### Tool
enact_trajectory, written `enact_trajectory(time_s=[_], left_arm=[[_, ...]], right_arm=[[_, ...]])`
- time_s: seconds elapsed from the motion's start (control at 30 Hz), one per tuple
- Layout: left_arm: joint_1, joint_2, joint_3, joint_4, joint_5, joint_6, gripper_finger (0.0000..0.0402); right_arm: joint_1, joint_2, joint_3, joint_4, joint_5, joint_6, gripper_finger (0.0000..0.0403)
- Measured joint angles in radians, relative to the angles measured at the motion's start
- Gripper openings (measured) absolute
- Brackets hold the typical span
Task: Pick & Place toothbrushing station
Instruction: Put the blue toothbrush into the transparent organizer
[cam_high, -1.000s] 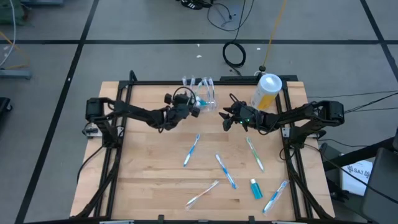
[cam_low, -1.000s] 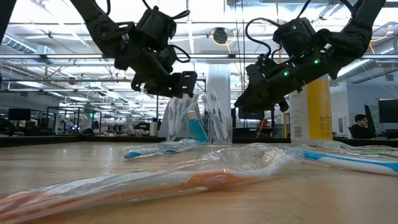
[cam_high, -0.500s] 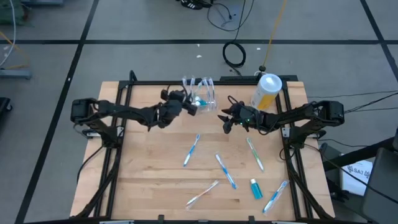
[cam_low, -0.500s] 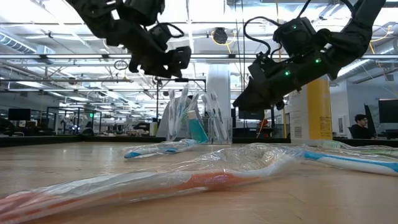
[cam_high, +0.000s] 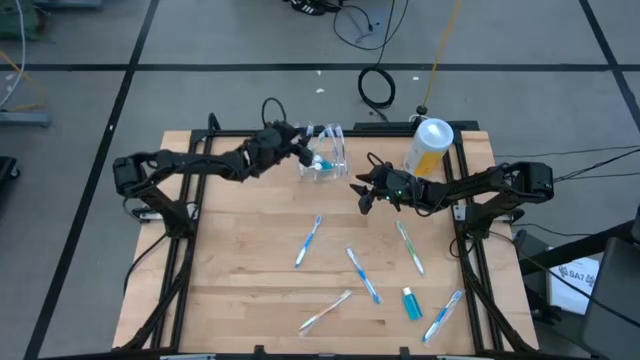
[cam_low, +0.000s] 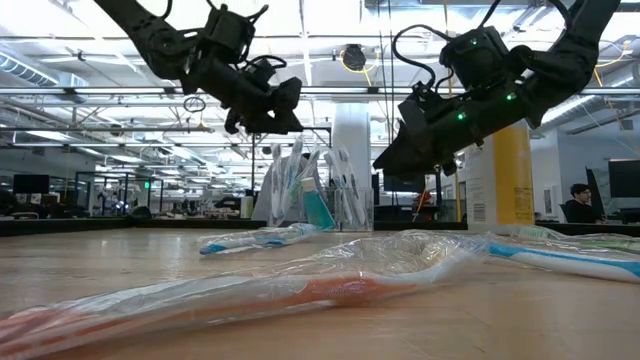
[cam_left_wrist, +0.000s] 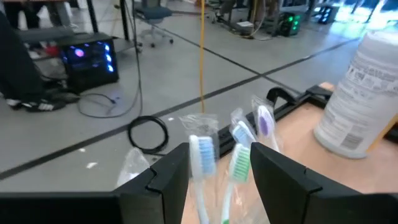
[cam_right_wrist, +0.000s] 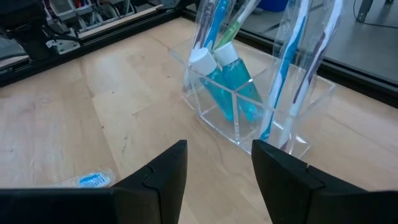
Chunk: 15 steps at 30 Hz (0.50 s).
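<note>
The toothbrushing station (cam_high: 330, 160) is a clear plastic holder standing on its base at the table's far middle. It holds wrapped toothbrushes and blue tubes, and it also shows in the low view (cam_low: 318, 200) and the right wrist view (cam_right_wrist: 249, 102). My left gripper (cam_high: 299, 150) is open and hovers just left of and above the holder; the brush heads (cam_left_wrist: 202, 152) stand beyond its fingers, and I see no touch. My right gripper (cam_high: 361, 192) is open and empty, above the table to the holder's near right.
A yellow canister with a white lid (cam_high: 428, 147) stands at the far right. Several wrapped toothbrushes lie loose on the near half of the table (cam_high: 308, 241) (cam_high: 362, 274) (cam_high: 410, 248), with a small blue tube (cam_high: 410, 302) near the front right. A person (cam_low: 580, 200) sits far behind.
My left gripper has risen and gone toward the table's far edge, ending beside the tops of the brushes in the holder. The holder has stayed where it was.
</note>
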Motion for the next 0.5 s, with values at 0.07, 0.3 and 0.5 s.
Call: enact_trajectory(time_s=[0.07, 0.3, 0.5], left_arm=[[0.026, 0.000, 0.000, 0.002, 0.057, -0.008, 0.0177], [0.082, 0.000, 0.000, 0.027, 0.176, -0.007, 0.0177], [0.136, 0.000, 0.007, 0.080, 0.288, 0.005, 0.0177]], right_arm=[[0.000, 0.000, 0.000, 0.000, 0.000, 0.000, 0.0171], [0.000, 0.000, 0.000, 0.001, 0.000, 0.000, 0.0171], [0.000, 0.000, 0.000, 0.005, 0.000, 0.000, 0.0171]])
